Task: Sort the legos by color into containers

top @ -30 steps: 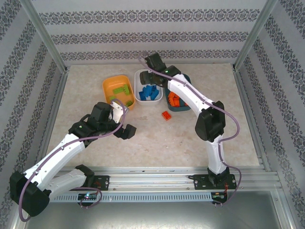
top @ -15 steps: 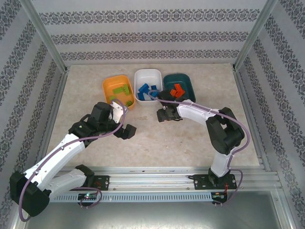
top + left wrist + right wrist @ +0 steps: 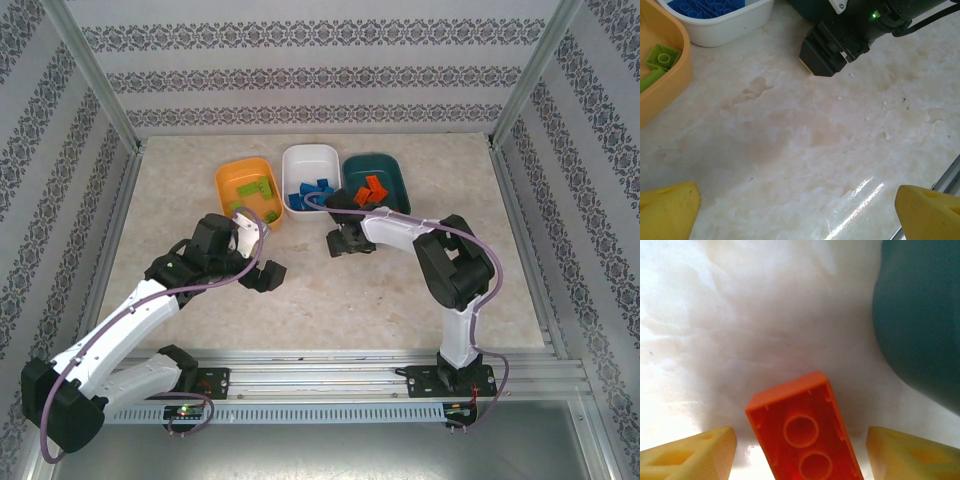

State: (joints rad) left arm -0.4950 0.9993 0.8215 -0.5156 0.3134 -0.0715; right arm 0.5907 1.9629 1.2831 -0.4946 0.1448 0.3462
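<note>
An orange-red lego (image 3: 790, 405) lies hollow side up on the table between my right gripper's (image 3: 801, 452) yellow fingertips. The jaws are open, with a gap on each side of it. That gripper (image 3: 345, 240) is down at the table just in front of the teal container (image 3: 392, 166). The teal container holds orange-red legos (image 3: 370, 188), the white container (image 3: 312, 157) blue legos (image 3: 310, 190), and the orange container (image 3: 228, 180) green legos (image 3: 255, 190). My left gripper (image 3: 265, 273) hovers open over bare table, its fingers (image 3: 665, 210) wide apart and empty.
The three containers stand in a row at the back middle of the marble-look table (image 3: 330, 300). Metal frame posts and patterned walls close in the sides and back. In the left wrist view the right gripper's black body (image 3: 827, 47) is near the white container (image 3: 725, 27).
My right arm has swung back from above the containers and come down to the table in front of the teal one, straddling the orange-red lego. The left arm has not moved.
</note>
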